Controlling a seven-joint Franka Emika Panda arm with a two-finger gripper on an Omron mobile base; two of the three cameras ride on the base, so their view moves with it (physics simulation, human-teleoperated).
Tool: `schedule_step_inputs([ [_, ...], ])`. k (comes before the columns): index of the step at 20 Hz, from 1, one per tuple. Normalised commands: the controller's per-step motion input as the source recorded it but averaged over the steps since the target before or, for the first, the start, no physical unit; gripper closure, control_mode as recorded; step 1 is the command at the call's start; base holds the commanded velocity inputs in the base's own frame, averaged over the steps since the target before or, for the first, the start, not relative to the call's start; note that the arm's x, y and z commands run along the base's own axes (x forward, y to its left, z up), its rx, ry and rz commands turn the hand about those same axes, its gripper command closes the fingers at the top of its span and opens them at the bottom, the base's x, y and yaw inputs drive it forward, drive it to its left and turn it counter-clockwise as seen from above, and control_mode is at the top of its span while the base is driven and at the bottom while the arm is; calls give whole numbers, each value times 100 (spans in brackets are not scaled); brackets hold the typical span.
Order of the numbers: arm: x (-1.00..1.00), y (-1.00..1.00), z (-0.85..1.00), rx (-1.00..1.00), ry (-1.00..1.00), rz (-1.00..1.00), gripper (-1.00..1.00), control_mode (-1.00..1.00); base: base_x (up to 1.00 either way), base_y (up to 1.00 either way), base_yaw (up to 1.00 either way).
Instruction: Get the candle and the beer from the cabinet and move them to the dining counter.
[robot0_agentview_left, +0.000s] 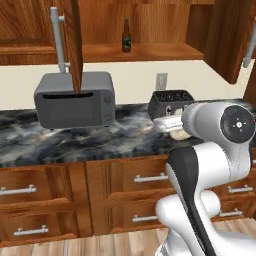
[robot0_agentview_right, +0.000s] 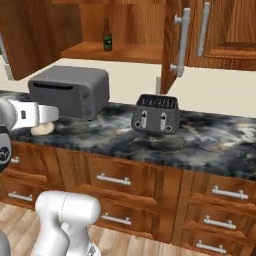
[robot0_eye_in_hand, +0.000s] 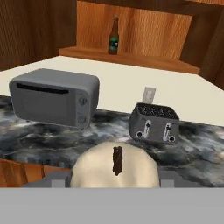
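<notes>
On the narrow marble worktop (robot0_agentview_left: 60, 140) at the left sits a grey microwave (robot0_agentview_left: 75, 100), with the open cabinet (robot0_agentview_left: 70, 30) door hanging just above its top. Farther right stands a dark two-slot toaster (robot0_agentview_left: 170, 102), below a pale wall socket (robot0_agentview_left: 161, 80). Up in the cabinet, on the wood shelf (robot0_agentview_left: 145, 51), the beer (robot0_agentview_left: 126, 36) stands upright and alone, above the gap between microwave and toaster. To the right, the second cabinet door (robot0_agentview_left: 232, 40) swings wide open.

In front of the worktop, the gripper (robot0_eye_in_hand: 114, 177) has the candle (robot0_eye_in_hand: 114, 168) between its fingers: the hand view shows the cream lump with its dark wick sitting close against the camera, a grey finger pad at each side touching it. The jaws stand partly apart, closed onto the candle's width. In the left base view the candle (robot0_agentview_left: 180, 132) peeks out as a pale curve beside the arm's white wrist, at worktop height just before the toaster. In the right base view it (robot0_agentview_right: 44, 127) shows below the hand, in front of the microwave's left end, while the toaster (robot0_agentview_right: 156, 114) stands well to the right and the beer (robot0_agentview_right: 107, 36) is on the shelf above.
</notes>
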Motion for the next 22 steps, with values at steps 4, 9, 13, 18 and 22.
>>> schedule_step_inputs([
  [4,0,0,0,0,0,0,100,100,-51,80,27],
  [9,0,0,0,0,0,0,100,100,-33,77,33],
  [13,0,0,0,0,0,0,100,100,-14,70,44],
  [18,0,0,0,0,0,0,100,100,0,75,50],
  [22,0,0,0,0,0,0,100,100,0,77,51],
])
